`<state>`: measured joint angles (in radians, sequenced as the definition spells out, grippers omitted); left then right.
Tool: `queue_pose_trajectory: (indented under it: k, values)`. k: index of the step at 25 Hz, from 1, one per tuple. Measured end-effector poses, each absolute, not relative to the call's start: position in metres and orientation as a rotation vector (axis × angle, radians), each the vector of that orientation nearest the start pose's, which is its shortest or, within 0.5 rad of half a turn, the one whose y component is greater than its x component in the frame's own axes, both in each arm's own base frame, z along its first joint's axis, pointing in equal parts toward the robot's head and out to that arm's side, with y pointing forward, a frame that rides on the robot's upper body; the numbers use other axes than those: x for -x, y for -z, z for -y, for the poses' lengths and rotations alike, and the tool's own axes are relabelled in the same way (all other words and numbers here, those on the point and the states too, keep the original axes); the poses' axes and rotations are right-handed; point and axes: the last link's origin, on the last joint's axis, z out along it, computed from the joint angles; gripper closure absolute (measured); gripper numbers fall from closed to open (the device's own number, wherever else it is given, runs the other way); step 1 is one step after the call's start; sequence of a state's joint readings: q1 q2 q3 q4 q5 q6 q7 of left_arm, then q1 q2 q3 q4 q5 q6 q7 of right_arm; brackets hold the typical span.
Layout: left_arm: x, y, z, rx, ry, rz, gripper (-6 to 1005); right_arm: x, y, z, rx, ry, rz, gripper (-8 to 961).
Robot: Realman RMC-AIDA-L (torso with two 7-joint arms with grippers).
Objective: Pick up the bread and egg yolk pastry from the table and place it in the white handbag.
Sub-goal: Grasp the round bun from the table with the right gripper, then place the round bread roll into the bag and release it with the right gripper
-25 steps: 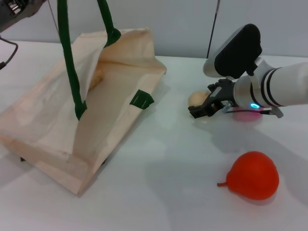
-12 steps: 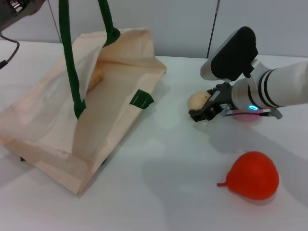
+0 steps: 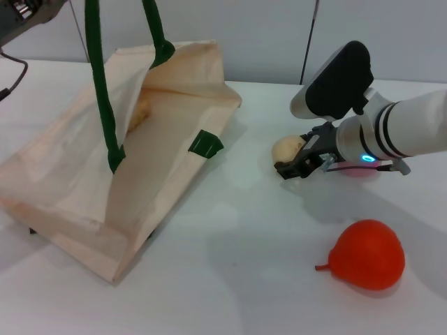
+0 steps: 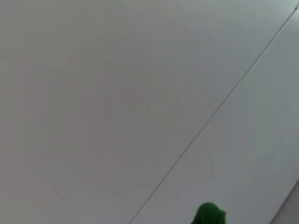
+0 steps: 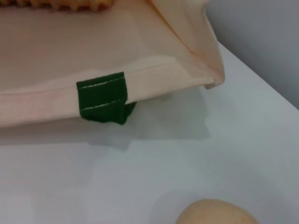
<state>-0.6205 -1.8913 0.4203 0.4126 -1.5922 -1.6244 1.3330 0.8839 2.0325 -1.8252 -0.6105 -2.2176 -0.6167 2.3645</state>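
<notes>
Already the bread lay inside the bag; the right wrist view showed its ridged orange edge deep in the mouth. So only the pastry was left to pick up, as far as I could judge.

The pastry sat on the table, a little way to the right of the bag. The right gripper was low by the table, right at the pastry. Its dark fingers looked spread apart, with nothing held between them yet. I think it was down there so the fingers could close on the small bun.

The bag leaned over with its mouth open toward the right arm. One green handle went up out of the head view toward the left arm in the top corner. It seemed the left arm held the handle up so the mouth stayed open. The left fingers were nearly closed, most likely on the handle.

A pink ball hid just behind the right arm, and a red fruit lay nearer, well apart. Neither goes in the bag.
</notes>
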Motion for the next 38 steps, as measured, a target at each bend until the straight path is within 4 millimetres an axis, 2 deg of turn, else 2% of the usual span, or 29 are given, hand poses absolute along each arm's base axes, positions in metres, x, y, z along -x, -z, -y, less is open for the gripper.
queue_pose_trajectory:
  k: [7,12,16,19,22,31,34,38]
  values:
    - [0.249,-0.119,-0.379,2.114,1.552,1.087,872,-0.183,0.094,-0.424,2.521,0.219,-0.516,220]
    - [0.248,-0.116,-0.379,2.138,1.535,1.098,873,-0.170,0.078,-0.411,2.526,0.069,-0.494,226]
    - [0.245,-0.115,-0.379,2.157,1.542,1.090,872,-0.161,0.063,-0.402,2.552,0.017,-0.436,231]
    - [0.238,-0.114,-0.380,2.192,1.549,1.077,872,-0.152,0.059,-0.393,2.584,-0.006,-0.380,243]
    - [0.231,-0.110,-0.382,2.233,1.555,1.075,872,-0.139,0.065,-0.385,2.623,-0.021,-0.317,259]
    - [0.196,-0.094,-0.385,2.426,1.581,1.045,873,-0.081,0.107,-0.362,2.795,-0.029,-0.010,273]
    - [0.184,-0.088,-0.382,2.501,1.605,1.038,873,-0.071,0.118,-0.367,2.783,-0.014,0.049,276]
    - [0.175,-0.087,-0.376,2.558,1.659,1.011,873,-0.071,0.126,-0.381,2.725,-0.003,0.045,280]
